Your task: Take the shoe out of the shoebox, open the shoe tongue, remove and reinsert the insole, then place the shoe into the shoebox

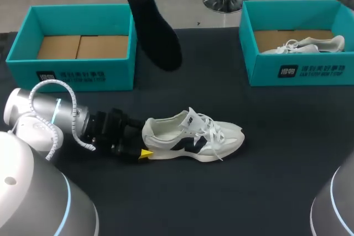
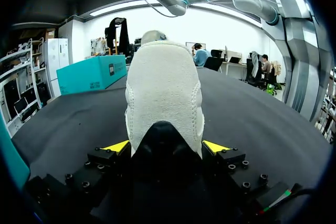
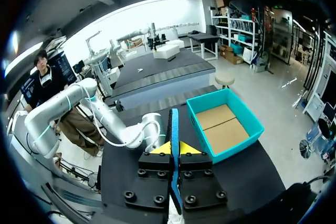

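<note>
Black table (image 1: 265, 153): cloth-covered, bears all items below

Left shoebox (image 1: 72, 73): teal, lid off, at 10 o'clock on the table; brown cardboard floor showing

Right shoebox (image 1: 301, 70): teal, lid off, at 2 o'clock; well apart from the left one

Left arm (image 1: 44, 114): silver, enters from 8 o'clock, lies low over the table, pointing toward 3 o'clock

White sneaker (image 1: 193, 136): task shoe, upright on its sole at table centre, outside both boxes; heel at 9 o'clock, toe at 3 o'clock, laces loose

Black insole (image 1: 155, 31): out of the sneaker, hanging in the air at 12 o'clock between the two boxes, broad end lowest

Second white sneaker (image 1: 310, 44): lies inside the right shoebox

Left gripper (image 2: 165, 148): fingers spread to heel width, one yellow tip pressed on each side of the sneaker's heel

Right gripper (image 3: 174, 149): fingers nearly together, pinching the insole's thin edge between the yellow tips
</note>
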{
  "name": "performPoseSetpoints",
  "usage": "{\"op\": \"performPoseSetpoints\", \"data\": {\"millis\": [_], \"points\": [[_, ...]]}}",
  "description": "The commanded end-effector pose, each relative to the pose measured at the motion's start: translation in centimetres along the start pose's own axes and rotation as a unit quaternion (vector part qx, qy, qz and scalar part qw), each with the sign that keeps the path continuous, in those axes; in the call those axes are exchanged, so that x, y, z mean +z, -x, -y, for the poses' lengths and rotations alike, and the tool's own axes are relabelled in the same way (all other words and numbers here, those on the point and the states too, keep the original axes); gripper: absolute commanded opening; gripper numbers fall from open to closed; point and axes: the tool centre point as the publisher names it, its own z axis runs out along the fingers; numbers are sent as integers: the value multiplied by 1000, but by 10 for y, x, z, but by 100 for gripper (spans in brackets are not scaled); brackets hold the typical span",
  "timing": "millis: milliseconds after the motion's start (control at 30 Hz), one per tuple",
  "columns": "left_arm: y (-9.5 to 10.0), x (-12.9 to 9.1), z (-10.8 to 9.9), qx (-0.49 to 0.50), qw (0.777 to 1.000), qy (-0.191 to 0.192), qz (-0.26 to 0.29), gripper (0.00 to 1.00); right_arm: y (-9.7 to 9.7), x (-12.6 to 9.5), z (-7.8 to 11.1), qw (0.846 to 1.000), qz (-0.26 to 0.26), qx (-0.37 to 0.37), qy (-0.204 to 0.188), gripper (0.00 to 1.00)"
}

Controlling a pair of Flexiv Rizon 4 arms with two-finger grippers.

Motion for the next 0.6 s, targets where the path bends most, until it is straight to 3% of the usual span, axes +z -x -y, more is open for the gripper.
{"op": "performPoseSetpoints", "data": {"millis": [33,333,600], "points": [[-1,1,-3,0,1000,0,1,0,3,-26,13,999,-1,9,37,0],[-1,1,-3,0,1000,0,1,0,11,-53,14,998,-17,44,50,0],[-1,1,-3,0,1000,0,1,0,27,-74,3,992,-72,79,60,0]]}}
